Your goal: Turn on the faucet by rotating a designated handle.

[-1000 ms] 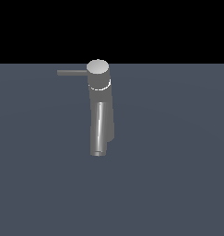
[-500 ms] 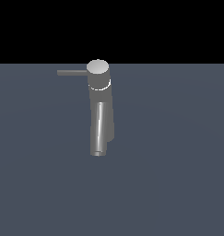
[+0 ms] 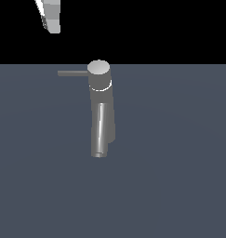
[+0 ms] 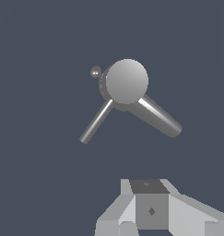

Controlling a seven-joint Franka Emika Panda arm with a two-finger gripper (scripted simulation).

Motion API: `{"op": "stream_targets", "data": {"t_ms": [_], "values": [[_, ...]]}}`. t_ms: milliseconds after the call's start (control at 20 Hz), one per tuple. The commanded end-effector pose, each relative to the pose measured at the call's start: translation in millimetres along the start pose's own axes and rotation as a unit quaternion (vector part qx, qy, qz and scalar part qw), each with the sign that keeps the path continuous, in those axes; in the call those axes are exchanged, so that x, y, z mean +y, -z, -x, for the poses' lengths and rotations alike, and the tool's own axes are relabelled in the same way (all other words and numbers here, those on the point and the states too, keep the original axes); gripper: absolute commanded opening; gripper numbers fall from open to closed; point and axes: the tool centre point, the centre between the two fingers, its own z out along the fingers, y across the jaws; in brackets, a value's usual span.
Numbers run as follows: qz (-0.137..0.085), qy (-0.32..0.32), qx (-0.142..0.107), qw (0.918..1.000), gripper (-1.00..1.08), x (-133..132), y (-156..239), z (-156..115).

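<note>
The faucet (image 3: 101, 104) is a grey column with a round pale top and a thin pale ring, standing mid-scene in the exterior view. Its thick tube spout (image 3: 100, 132) runs down toward the camera. The handle (image 3: 72, 73), a thin dark rod, sticks out level from the top section toward the exterior view's left. My gripper (image 3: 51, 22) hangs high above and beyond the handle's free end, apart from it. In the wrist view, the faucet (image 4: 127, 82), handle (image 4: 96, 122) and spout (image 4: 159, 117) lie ahead of my gripper (image 4: 151, 203), whose fingers meet with no gap and hold nothing.
A flat dark blue-grey floor (image 3: 179, 186) surrounds the faucet. A small grey ball (image 4: 96, 72) shows beside the faucet's top in the wrist view.
My gripper has come into the exterior view at the upper left, where nothing showed before. The faucet and its handle have not moved.
</note>
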Motion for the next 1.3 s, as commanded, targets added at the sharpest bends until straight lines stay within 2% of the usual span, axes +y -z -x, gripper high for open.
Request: {"op": "stream_targets", "data": {"t_ms": [0, 400, 850, 1250], "values": [[-0.010, -0.029, 0.008, 0.9995, -1.00, -8, -10, -1], [-0.039, -0.119, 0.035, 0.9915, -1.00, -34, -42, -10], [-0.069, -0.208, 0.062, 0.9737, -1.00, -61, -72, -26], [-0.085, -0.263, 0.080, 0.9576, -1.00, -77, -88, -40]]}}
